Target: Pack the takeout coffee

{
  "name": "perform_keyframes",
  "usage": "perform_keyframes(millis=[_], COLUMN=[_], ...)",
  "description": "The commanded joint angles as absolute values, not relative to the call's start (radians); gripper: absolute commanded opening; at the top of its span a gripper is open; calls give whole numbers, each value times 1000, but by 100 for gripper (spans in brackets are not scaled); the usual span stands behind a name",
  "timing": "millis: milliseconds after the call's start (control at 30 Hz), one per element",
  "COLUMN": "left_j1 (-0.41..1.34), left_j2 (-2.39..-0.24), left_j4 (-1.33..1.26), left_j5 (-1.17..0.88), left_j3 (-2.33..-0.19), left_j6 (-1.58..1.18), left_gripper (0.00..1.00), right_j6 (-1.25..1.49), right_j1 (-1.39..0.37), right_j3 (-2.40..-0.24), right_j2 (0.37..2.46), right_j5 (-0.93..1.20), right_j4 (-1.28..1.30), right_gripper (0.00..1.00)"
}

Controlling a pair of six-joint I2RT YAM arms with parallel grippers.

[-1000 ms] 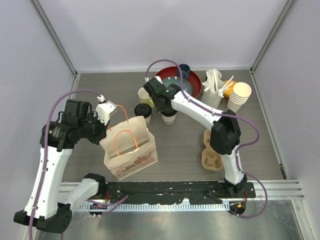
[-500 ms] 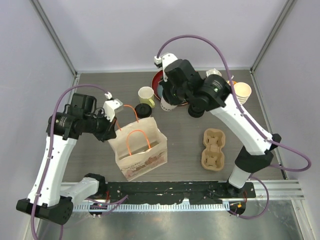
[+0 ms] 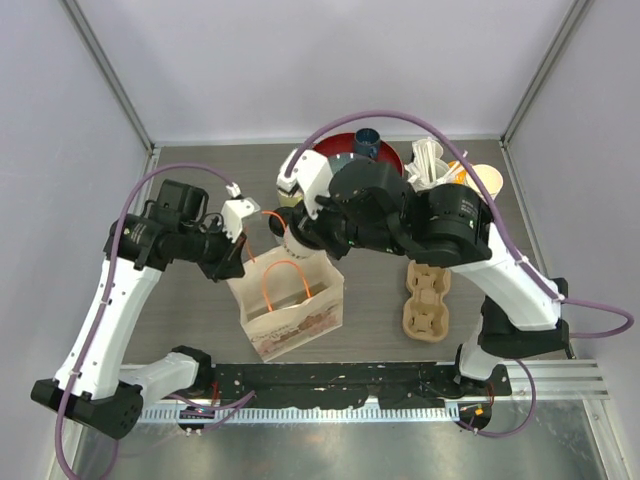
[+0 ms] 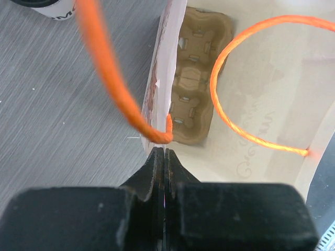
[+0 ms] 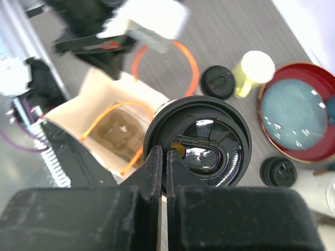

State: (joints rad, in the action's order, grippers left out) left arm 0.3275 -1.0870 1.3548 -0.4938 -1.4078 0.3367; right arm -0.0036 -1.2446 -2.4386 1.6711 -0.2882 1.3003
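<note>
No legible text is showing. The paper bag (image 3: 295, 325) is carrying a reddish-brown print too small to read. The lidded cup (image 4: 52, 11) is showing dark lettering, cut off.

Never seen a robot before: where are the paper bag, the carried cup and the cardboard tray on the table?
paper bag (image 3: 292, 322), top view, printed front side.
carried cup (image 5: 209, 137), right wrist view, black lid.
cardboard tray (image 3: 422, 318), top view, near pocket.
</note>
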Motion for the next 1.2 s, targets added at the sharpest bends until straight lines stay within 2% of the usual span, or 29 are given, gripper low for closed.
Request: perform_keyframes(millis=[0,167,533,733,1167], left_j1=[350,373,379,380,380], left_j2=[-1097,-1100,-1092,-1089,-1100], left_j4=[1407,1397,1416,1419,1425], left_j5=[-518,-554,-601,-610,-627], left_j3=[-1454,-1468,-1477,-1477,-1485], left_j6=[322,342,387,394,419], left_gripper=[0,0,0,0,0], right_j6=[-103,-205,-432,-452,-603], right_j1=[-1322,-1342,-1342,-1342,-1312], right_j3=[-2444,-2347,-2191,-2211,-1962], right_j2=[1684,1704,1729,1718,1746], right_j5=[-161,-23,120,117,158], right_j4=[1279,1221,1080,1058,1062], right_gripper=[1,1,1,1,1])
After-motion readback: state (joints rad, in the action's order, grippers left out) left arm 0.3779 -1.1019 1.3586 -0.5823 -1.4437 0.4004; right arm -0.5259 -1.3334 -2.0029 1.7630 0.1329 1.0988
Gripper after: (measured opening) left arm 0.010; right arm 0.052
